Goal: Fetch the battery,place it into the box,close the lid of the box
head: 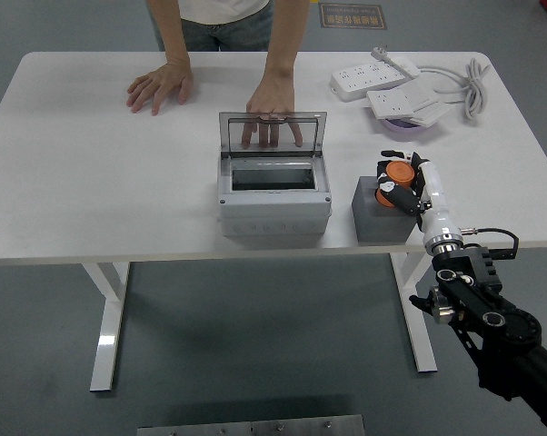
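Observation:
An orange battery (397,174) stands on a dark grey block (381,211) at the table's right front. My right hand (393,183) is curled around the battery, fingers touching it. A grey box (273,194) sits at the table's middle, its clear lid (273,132) standing open and upright. A person at the far side rests one hand (272,125) behind the lid and the other hand (160,86) flat on the table. My left arm is out of view.
White power strips (382,82) with a coiled cable (474,84) lie at the far right, over a purple dish (402,125). The white table (92,182) has its near edge just in front of the box and block.

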`<action>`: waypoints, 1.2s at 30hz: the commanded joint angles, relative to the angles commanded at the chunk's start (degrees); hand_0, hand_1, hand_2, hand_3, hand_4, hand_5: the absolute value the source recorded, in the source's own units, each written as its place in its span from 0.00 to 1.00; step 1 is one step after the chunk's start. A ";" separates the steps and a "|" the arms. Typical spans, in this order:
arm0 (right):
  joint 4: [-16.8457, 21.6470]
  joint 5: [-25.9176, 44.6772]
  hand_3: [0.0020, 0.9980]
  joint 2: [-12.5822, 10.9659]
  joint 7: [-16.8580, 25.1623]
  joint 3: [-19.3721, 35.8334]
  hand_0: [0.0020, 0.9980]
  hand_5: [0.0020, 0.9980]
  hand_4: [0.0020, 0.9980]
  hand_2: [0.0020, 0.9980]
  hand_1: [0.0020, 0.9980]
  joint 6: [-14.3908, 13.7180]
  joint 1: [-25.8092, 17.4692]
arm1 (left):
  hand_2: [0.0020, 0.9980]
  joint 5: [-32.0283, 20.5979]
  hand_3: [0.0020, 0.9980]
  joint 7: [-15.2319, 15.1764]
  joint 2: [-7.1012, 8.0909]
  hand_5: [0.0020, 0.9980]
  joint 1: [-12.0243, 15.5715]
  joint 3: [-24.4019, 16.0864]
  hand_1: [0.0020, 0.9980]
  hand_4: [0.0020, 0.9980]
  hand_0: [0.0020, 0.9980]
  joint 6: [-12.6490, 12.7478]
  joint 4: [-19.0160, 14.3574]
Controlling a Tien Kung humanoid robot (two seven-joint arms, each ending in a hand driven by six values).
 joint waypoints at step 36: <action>0.41 0.27 0.47 -0.23 -0.50 -1.07 0.56 0.06 0.47 0.51 0.52 -0.65 1.22 | 0.84 1.36 0.92 -0.39 -0.10 0.54 -0.01 -0.92 0.88 0.78 0.79 0.05 0.04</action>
